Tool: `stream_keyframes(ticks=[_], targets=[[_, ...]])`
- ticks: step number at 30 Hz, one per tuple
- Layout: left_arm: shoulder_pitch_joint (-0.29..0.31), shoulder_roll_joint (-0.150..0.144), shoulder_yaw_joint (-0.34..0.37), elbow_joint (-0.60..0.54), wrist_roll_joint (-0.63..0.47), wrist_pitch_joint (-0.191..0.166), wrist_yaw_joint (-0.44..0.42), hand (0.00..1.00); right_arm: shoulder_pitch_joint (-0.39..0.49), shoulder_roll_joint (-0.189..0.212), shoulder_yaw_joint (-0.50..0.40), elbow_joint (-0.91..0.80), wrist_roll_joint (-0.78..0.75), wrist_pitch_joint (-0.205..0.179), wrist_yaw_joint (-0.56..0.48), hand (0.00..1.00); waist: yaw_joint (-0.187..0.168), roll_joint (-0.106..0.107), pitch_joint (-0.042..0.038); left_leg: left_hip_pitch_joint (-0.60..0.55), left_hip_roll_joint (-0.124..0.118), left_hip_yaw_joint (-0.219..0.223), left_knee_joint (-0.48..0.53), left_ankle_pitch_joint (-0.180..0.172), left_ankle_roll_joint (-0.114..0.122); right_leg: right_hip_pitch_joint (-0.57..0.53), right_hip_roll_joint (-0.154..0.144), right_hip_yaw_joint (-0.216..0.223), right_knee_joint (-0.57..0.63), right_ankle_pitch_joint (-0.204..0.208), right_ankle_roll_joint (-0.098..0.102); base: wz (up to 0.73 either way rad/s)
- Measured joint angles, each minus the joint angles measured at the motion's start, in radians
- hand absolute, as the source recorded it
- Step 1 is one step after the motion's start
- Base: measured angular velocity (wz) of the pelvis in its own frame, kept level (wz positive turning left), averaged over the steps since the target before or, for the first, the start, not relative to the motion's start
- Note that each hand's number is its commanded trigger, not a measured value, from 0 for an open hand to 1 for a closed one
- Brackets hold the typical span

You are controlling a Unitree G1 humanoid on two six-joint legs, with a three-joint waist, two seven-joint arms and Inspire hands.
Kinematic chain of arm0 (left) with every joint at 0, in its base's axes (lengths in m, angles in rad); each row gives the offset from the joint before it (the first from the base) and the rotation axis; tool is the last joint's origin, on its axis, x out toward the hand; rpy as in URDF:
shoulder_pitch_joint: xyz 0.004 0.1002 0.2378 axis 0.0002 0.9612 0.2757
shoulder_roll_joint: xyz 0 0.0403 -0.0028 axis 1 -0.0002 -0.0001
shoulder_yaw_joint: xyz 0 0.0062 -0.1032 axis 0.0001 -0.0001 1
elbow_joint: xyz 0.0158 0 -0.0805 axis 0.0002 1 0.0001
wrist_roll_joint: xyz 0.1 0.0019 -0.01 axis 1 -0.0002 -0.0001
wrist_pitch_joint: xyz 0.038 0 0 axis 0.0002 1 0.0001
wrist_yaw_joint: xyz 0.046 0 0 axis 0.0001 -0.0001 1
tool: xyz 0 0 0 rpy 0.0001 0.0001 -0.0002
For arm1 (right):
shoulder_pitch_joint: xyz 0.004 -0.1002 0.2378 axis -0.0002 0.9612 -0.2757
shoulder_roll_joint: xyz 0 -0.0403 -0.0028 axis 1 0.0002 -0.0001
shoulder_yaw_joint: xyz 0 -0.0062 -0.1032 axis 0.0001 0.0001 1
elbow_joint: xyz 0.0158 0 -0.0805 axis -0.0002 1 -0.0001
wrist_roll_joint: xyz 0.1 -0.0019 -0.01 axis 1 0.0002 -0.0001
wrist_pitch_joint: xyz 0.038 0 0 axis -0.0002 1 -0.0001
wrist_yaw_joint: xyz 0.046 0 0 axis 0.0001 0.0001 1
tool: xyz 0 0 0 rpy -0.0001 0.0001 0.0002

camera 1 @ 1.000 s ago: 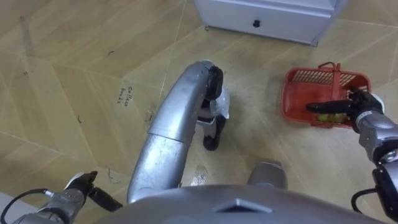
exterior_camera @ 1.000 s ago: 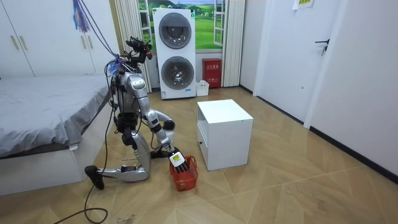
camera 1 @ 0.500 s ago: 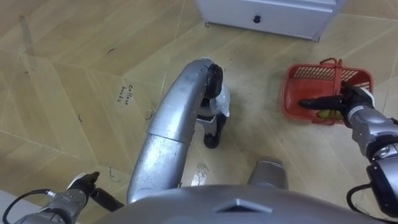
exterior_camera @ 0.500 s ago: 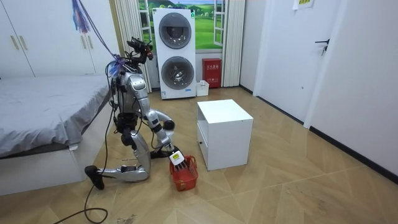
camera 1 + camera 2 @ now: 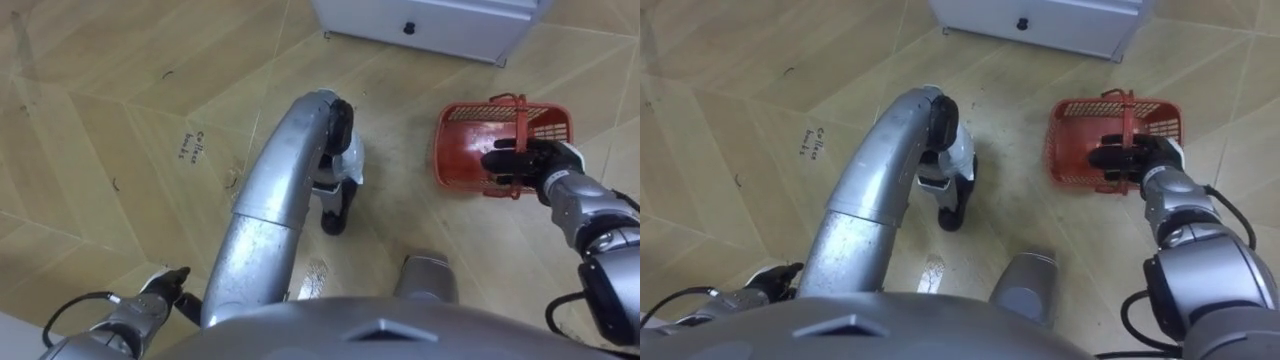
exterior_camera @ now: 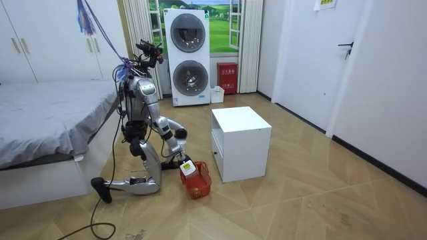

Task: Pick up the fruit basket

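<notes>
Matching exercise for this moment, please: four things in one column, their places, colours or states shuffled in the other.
1. fruit basket
2. right hand
3. left hand
4. cabinet

A. low at the robot's left side
B. gripping the basket
C. red, on the floor
D. white, just beyond the basket

Pairs: 1-C, 2-B, 3-A, 4-D

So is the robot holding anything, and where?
Its right hand grips the handle of the red basket, near the handle's middle. The left hand holds nothing.
</notes>
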Motion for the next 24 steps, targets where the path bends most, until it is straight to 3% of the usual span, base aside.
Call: stream_keyframes(ticks=[11,24], targets=[[-0.011,0.0,0.001,0.008,0.0,0.002,-0.007,0.0,0.0,0.015,-0.002,0.004,0.008,0.001,0.003,1.0,-0.001,0.001,-0.0003,0.0,0.002,0.0,0.002,0.005,0.004,0.0,0.002,0.001,0.006,0.0,0.0,0.0],[-0.013,-0.022,0.029,0.026,0.001,0.002,0.002,0.0,0.001,0.035,-0.038,0.006,0.008,0.013,0.01,1.0,-0.011,0.001,-0.0006,0.01,0.002,0.0,0.002,0.008,0.005,0.012,0.002,0.0,0.007,0.0,-0.001,0.0]])
